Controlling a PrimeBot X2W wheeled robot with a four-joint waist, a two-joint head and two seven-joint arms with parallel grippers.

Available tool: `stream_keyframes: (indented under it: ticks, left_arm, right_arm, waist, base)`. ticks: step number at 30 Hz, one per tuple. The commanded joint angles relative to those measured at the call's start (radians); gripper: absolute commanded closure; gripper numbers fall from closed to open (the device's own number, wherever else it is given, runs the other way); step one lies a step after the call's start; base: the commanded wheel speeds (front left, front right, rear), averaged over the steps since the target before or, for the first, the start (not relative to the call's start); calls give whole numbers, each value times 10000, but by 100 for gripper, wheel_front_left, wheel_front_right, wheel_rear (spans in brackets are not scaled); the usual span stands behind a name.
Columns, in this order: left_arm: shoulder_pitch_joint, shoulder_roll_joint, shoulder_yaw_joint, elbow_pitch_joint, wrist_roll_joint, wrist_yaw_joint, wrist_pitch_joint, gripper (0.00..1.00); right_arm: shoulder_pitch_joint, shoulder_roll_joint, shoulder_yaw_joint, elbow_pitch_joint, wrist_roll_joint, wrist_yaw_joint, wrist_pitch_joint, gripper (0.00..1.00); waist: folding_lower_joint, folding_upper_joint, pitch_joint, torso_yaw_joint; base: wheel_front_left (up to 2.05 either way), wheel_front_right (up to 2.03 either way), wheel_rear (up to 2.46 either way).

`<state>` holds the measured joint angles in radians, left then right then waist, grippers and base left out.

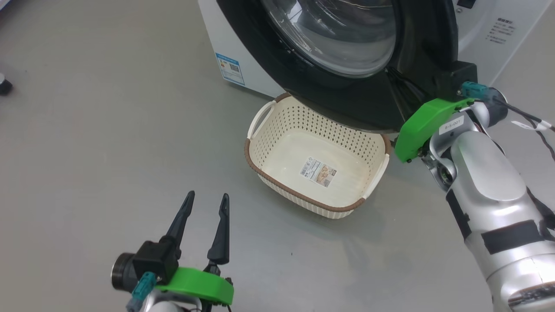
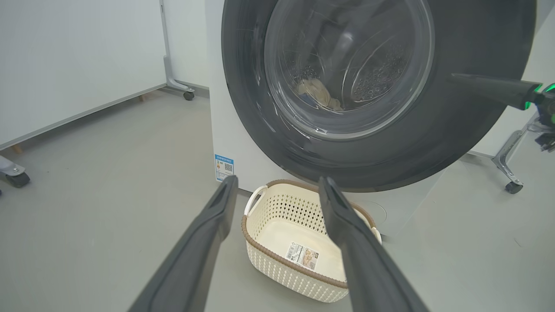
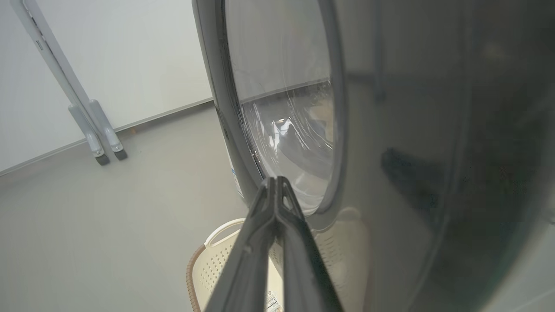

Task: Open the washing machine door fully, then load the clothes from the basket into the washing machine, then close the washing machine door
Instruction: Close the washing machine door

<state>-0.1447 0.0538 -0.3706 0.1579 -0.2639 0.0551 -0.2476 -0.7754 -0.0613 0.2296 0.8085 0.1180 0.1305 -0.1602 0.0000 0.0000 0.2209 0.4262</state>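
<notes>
The washing machine stands white at the top of the head view. Its door, black-framed with a glass bowl, is swung partway across the opening and overhangs the far rim of the basket. The cream basket holds nothing but its label. Through the glass, pale clothes lie in the drum. My right gripper is shut, its tips against the outer face of the door frame; in the right wrist view the right gripper runs along that frame. My left gripper hovers open above the floor, near the basket.
Grey floor spreads to the left and in front of the basket. A white panel on castors stands to the machine's left, and another castor leg to its right. My right forearm reaches in from the right.
</notes>
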Motion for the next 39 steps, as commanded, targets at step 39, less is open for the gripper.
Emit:
stream_keyframes:
  ticks: [39]
  left_arm:
    - [-566, -34, -47, -910, -76, 367, -141, 0]
  right_arm:
    - [-2256, -876, -1836, 1531, -1890, 2, -577, 100]
  waist:
    - [0, 0, 823, 675]
  base:
    - [0, 0, 0]
